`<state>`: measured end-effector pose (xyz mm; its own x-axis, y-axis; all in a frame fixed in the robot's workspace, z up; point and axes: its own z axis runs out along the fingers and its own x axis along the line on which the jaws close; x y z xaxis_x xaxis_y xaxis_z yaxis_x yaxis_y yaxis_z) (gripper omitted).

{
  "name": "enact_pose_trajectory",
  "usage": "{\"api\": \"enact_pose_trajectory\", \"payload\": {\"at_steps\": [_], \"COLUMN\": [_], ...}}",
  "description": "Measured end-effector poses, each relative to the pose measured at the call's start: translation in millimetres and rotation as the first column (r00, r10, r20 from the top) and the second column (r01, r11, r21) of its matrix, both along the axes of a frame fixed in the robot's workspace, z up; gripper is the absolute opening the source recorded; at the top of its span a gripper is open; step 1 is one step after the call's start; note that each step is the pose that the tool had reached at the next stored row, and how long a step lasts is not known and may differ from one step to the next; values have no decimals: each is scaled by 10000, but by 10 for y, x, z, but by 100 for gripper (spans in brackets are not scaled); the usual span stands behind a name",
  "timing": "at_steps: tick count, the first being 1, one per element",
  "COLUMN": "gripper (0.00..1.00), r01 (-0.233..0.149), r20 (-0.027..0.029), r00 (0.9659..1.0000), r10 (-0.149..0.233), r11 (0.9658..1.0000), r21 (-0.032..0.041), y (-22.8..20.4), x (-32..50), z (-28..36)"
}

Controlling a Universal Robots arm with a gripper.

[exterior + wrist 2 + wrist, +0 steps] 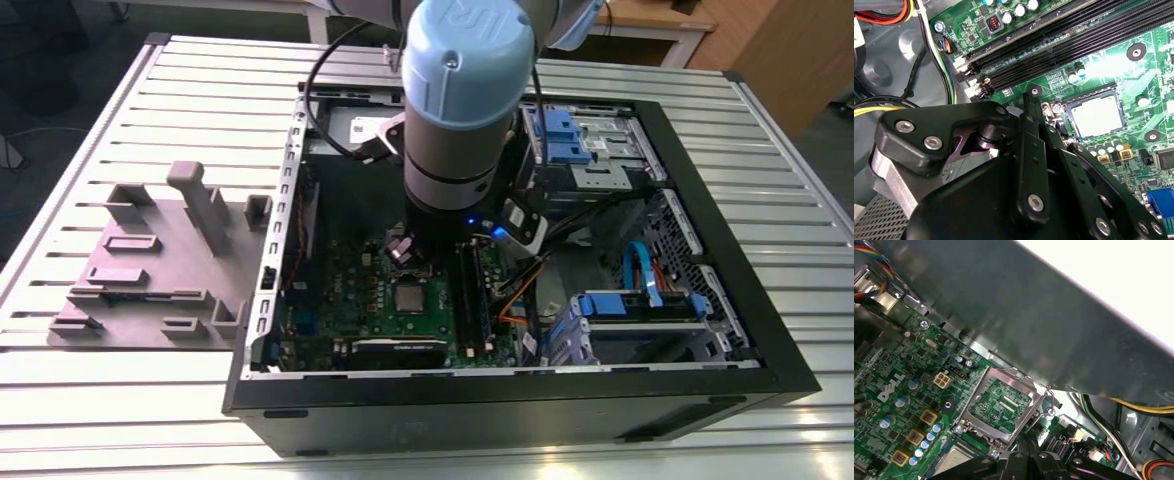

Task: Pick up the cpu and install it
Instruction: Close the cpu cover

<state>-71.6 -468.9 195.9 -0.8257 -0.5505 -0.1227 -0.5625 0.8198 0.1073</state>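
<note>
The exterior view takes in the whole setup: a slatted metal desk (134, 420), a black computer case (534, 400) lying open on it, a grey plastic fixture (147, 260) of blocks and posts right beside the case on the exterior view's left, and the arm (461, 90) with its pale blue cap reaching down into the case over the green motherboard (334, 300). From there the cpu (408, 297) is a small silvery square set flat in the board, just on the near side of the arm's lower end. The wrist views bring the detail. In the second wrist view the gripper (1034, 107) is a mass of black linkage bars with bright screw heads, its fingertips drawn together with nothing between them, and the cpu (1097, 116) sits seated in its socket just beside those tips, apart from them, its matt metal top catching pale light. Long black memory slots (1064, 40) run past it on the far side. The first wrist view adds what the others lack: the socket's load plate (1000, 407), a square frame of brushed metal, stands tilted up off the socket with green board showing through its opening, and a thin wire lever (1049, 402) hooks beside its corner. There the gripper (1026, 442) points at the plate's lower edge, and the cpu (955, 461) lies uncovered beside it.
</note>
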Motion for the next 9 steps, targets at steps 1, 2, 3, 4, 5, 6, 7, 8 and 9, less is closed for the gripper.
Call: {"api": "enact_pose_trajectory", "payload": {"at_steps": [1,2,3,4,5,6,7,8,9], "gripper": [10,10,10,10,10,10,10,10,10], "r01": [1,1,1,0,1,2,2,2,3], "r20": [-3,-4,-3,-3,-3,-3,-4,-3,-4], "r00": [10000,10000,10000,10000,10000,10000,10000,10000,10000], "r10": [-1,-1,-1,0,-1,-2,-2,-2,-3], "r11": [10000,10000,10000,10000,10000,10000,10000,10000,10000], "r21": [-3,-5,-9,-11,-12,-13,-12,-11,-13], "y": [0,-1,-1,-1,-1,-1,-1,-1,-1], "x": [-5,-8,-8,-8,-9,-10,-10,-10,-10], "z": [1,1,1,3,10,22,38,54,72]}}
